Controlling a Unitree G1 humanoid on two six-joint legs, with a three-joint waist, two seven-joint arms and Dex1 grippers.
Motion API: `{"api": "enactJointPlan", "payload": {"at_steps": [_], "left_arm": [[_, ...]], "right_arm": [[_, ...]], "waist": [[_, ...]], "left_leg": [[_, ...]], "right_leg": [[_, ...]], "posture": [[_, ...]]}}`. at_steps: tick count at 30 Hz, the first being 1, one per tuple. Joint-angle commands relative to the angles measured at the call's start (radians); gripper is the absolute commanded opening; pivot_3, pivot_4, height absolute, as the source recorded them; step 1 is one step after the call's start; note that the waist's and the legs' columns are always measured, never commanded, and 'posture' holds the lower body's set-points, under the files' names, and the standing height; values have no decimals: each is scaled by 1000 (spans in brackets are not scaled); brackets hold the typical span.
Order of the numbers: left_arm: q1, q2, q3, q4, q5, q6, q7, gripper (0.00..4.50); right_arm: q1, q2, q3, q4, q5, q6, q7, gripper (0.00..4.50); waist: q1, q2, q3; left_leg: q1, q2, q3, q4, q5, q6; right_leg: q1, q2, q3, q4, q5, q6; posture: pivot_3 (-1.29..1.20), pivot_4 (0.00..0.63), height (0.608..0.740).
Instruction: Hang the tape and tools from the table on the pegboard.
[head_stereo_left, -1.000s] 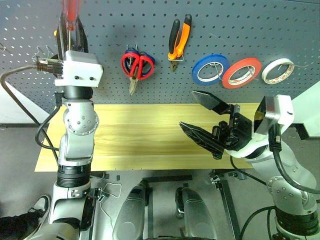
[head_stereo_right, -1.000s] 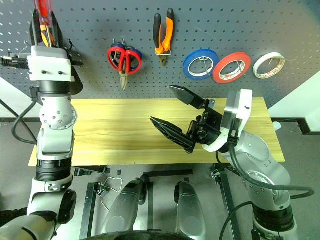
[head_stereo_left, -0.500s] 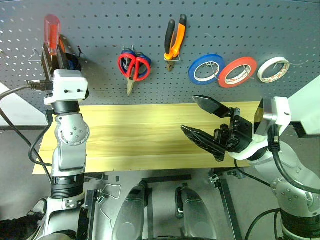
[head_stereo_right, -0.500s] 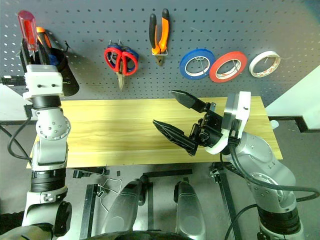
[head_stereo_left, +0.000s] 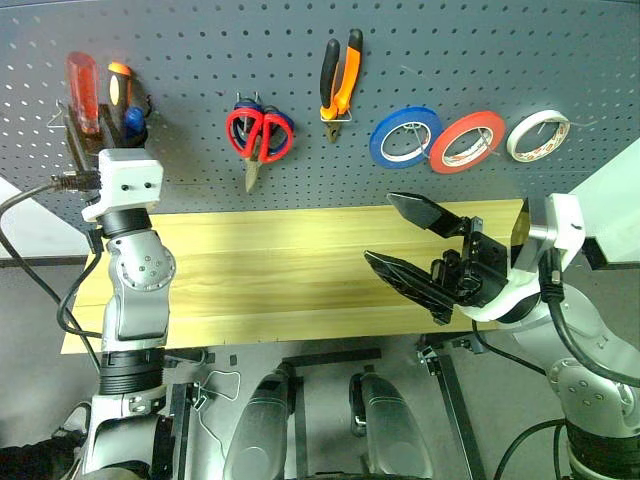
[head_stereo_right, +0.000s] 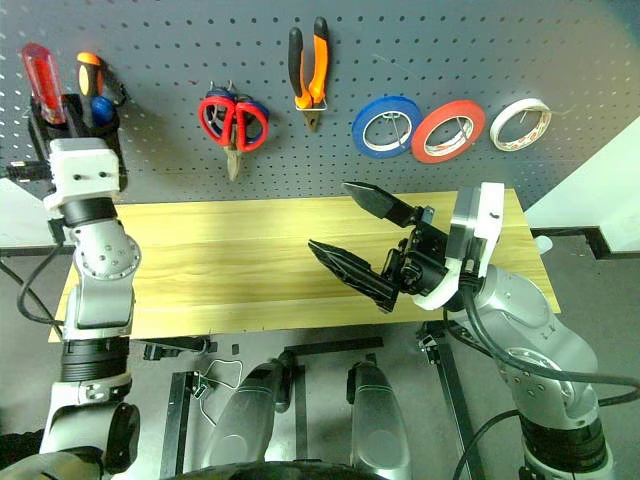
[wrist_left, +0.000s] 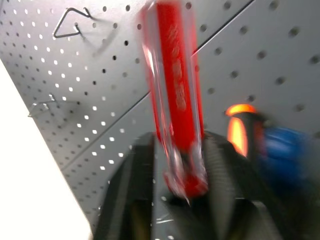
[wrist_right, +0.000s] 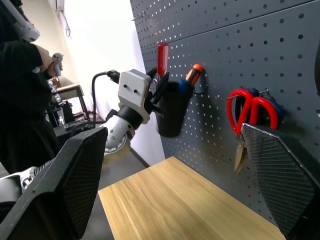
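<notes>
While the left gripper (wrist_left: 175, 200) sat at the upper left of the head view, its two black fingers (wrist_left: 127, 200) flanked the slim screwdriver with a clear red plastic handle (wrist_left: 175, 95); whether they were pinching it or letting go I could not tell. The screwdriver stood upright in a black cup holder (wrist_right: 172, 112) on the grey pegboard (head_stereo_left: 200, 60), beside an orange-and-black screwdriver (head_stereo_left: 120, 85). It looked light, stiff and rather slick, best taken around the handle. Rightward hung the red-handled scissors (head_stereo_left: 258, 135), the orange-and-black pliers (head_stereo_left: 337, 80) and the flat red tape ring (head_stereo_left: 467, 142), between a blue roll (head_stereo_left: 405, 137) and a white roll (head_stereo_left: 537, 135). The right gripper (head_stereo_left: 405, 245) was spread wide and empty over the pale wooden table (head_stereo_left: 270, 270).
</notes>
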Motion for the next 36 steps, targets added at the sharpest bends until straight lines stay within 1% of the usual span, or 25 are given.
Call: {"api": "enactJointPlan", "payload": {"at_steps": [1, 4, 9, 12, 15, 17, 21, 22, 23, 24, 25, 27, 29, 30, 32, 33, 34, 36], "left_arm": [[-16, 14, 24, -19, 6, -20, 36, 2972], [-14, 10, 20, -24, -9, -28, 36, 3963], [-22, 6, 3, -51, -22, -39, 15, 3963], [-54, -15, -34, -120, -81, -40, -63, 3963], [-75, -55, -118, -244, -136, -35, -174, 3963], [-78, -70, -195, -314, -109, -77, -222, 3963], [-88, -131, -275, -360, -151, -98, -285, 3963], [-88, -150, -300, -360, -183, -102, -313, 3963], [-82, -160, -330, -354, -208, -109, -351, 3963], [-71, -167, -353, -332, -213, -120, -374, 3963], [-61, -172, -364, -311, -248, -119, -411, 3963], [-29, -167, -378, -252, -301, -122, -475, 3963], [1, -153, -382, -179, -441, -80, -616, 3963], [11, -144, -383, -146, -475, -90, -662, 3963], [46, -129, -406, -71, -513, -81, -753, 3963], [68, -124, -415, -34, -525, -69, -789, 3963], [94, -119, -428, 9, -544, -51, -837, 3963], [139, -118, -432, 89, -560, -54, -884, 3963]], "right_arm": [[2, -8, -15, -44, 11, -6, -1, 4500], [3, -8, -15, -42, 9, -6, -1, 4500], [5, -6, -10, -37, 2, -9, 5, 4500], [8, -4, -3, -28, -15, -15, 16, 4500], [4, 2, 3, -13, -33, -22, 32, 4500], [-8, 8, 9, 9, -47, -30, 49, 4500], [-39, 25, 32, 54, -86, -50, 85, 4500], [-44, 31, 41, 63, -100, -59, 95, 4500], [-45, 32, 50, 69, -119, -66, 103, 4500], [-39, 32, 60, 81, -148, -79, 117, 4500], [-30, 25, 63, 83, -170, -82, 119, 4500], [2, 12, 71, 100, -228, -93, 126, 4500], [58, 2, 87, 102, -313, -91, 88, 4500], [86, 9, 95, 104, -343, -97, 71, 4500], [159, 43, 108, 117, -408, -128, 27, 4500], [191, 68, 117, 138, -451, -160, 3, 4500], [227, 93, 129, 161, -501, -188, -28, 4500], [291, 142, 142, 213, -581, -245, -77, 4500]], "waist": [[1, 0, 0], [2, 0, 0], [2, 0, 0], [4, 0, 0], [14, 0, 0], [22, -1, -1], [24, 1, -7], [24, 1, -11], [25, 1, -18], [26, 1, -29], [27, 0, -40], [27, 1, -67], [27, 5, -99], [27, 6, -112], [27, 7, -136], [26, 11, -154], [25, 12, -176], [22, 17, -200]], "left_leg": [[0, 0, 0, 0, 0, 0], [0, 0, 0, 0, 0, 0], [0, 0, 0, 0, 0, 0], [0, 0, 0, 0, 0, 0], [-1, 0, 0, 0, 0, 0], [-1, -1, 0, 0, 0, 0], [0, 0, 0, 0, 0, 0], [0, 0, 0, 0, 0, -1], [0, 0, 0, 0, 0, -1], [0, 0, 0, 0, 0, -1], [0, 0, 0, -1, 0, -1], [1, -1, 0, -2, 0, -1], [3, -1, 1, -2, 0, -1], [5, -1, 1, -2, 0, 0], [17, -1, 2, -4, -1, 0], [21, 0, 2, -6, -1, 0], [23, 2, 1, -8, -1, -1], [36, 2, 3, -16, -3, -4]], "right_leg": [[0, 0, 0, 0, 0, 0], [0, 0, 0, 0, 0, 0], [0, -1, 0, 0, 0, 0], [0, -1, 0, 0, 0, 0], [0, -1, 0, -1, 0, 0], [0, -1, 0, -1, 0, 0], [1, 0, 0, -1, 0, 0], [1, 0, 0, -1, 0, 0], [0, 0, 0, -1, 0, 0], [0, 1, 0, -1, 0, 0], [0, 1, 0, -2, 0, 0], [3, 1, -1, -4, 0, 0], [7, 2, -1, -7, 1, 0], [10, 2, -2, -9, 1, 1], [22, 4, -3, -13, 1, 0], [28, 6, -4, -19, 1, -1], [33, 9, -6, -27, 3, -4], [46, 8, -6, -39, 4, -6]], "posture": [[6, 289, 703], [7, 290, 703], [8, 286, 703], [15, 274, 703], [28, 263, 703], [43, 250, 703], [55, 228, 703], [59, 209, 703], [59, 194, 703], [53, 164, 703], [53, 164, 703], [39, 103, 703], [30, 69, 703], [25, 57, 703], [10, 13, 703], [3, 0, 703], [-4, 0, 703], [-10, 0, 703]]}}
